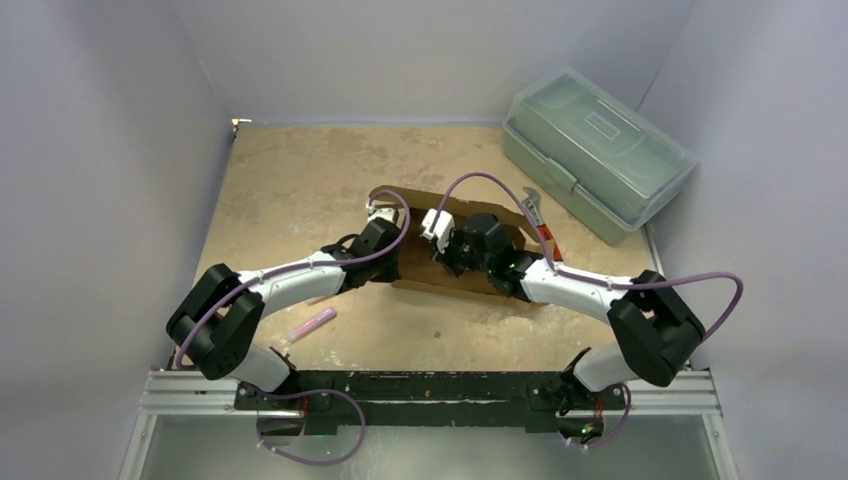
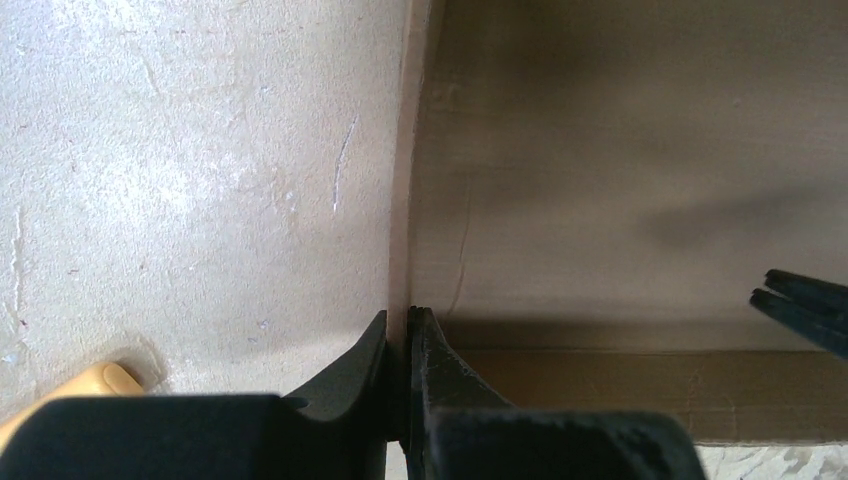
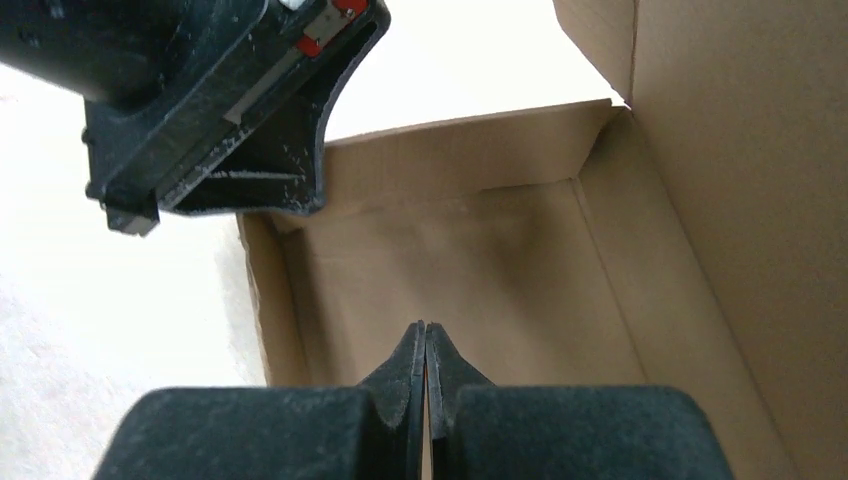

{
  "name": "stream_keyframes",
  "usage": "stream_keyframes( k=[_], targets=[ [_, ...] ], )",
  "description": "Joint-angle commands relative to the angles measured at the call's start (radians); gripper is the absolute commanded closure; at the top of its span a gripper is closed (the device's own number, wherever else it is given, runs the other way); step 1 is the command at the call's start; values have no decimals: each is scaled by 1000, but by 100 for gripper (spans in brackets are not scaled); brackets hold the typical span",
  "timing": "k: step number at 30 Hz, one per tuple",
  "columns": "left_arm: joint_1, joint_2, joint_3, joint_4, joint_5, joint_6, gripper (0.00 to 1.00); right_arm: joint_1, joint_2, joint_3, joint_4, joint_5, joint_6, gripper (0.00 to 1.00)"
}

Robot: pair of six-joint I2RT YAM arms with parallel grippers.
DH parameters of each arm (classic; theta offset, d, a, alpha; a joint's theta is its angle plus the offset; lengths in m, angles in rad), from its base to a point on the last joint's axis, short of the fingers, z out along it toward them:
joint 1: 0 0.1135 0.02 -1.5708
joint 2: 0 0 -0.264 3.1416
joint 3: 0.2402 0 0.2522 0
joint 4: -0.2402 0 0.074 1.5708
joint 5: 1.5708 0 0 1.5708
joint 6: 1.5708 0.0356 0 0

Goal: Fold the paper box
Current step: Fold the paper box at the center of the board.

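I find the plain brown corrugated cardboard box (image 1: 420, 265) at the middle of the tan tabletop (image 1: 290, 180), partly formed: a flat floor with low walls raised around it and a taller panel standing on the right of the right wrist view. The left pincer (image 2: 408, 325) is at the box's left side, narrowed onto the thin upright edge of a side wall, one finger outside it and one inside. The right pincer (image 3: 425, 338) hangs above the box floor with its tips pressed together; I can make out nothing between them. The two pincers are near each other but apart. A translucent grey-green plastic toolbox (image 1: 600, 150) stands at the far right corner, well apart from the box. A pink marker-like stick (image 1: 312, 323) lies on the tabletop beside the left arm.
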Motion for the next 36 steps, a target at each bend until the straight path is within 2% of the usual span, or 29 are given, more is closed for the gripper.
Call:
stream_keyframes(
  k=[1,12,16,21,25,27,32,34,36],
  targets=[
    [-8,4,-2,16,27,-30,100,15,3,-8,214,15,170,100],
    [-36,-6,-22,43,-1,-71,100,-22,11,13,196,-25,218,100],
    [-61,5,-19,48,-19,-96,100,-26,-10,34,195,82,210,100],
    [-83,11,-21,49,-18,-103,100,-35,-29,55,219,286,181,97],
    [-103,9,-21,45,-26,-110,100,-41,-5,80,227,387,138,83],
    [-112,9,-27,46,-35,-115,100,-60,1,94,194,322,160,80],
    [-118,15,-16,37,-48,-111,100,-71,39,110,65,-49,193,76],
    [-121,15,-4,25,-55,-102,100,-72,72,125,31,-101,189,77],
    [-122,14,2,21,-57,-100,100,-69,101,130,30,-88,200,81]
  ],
)
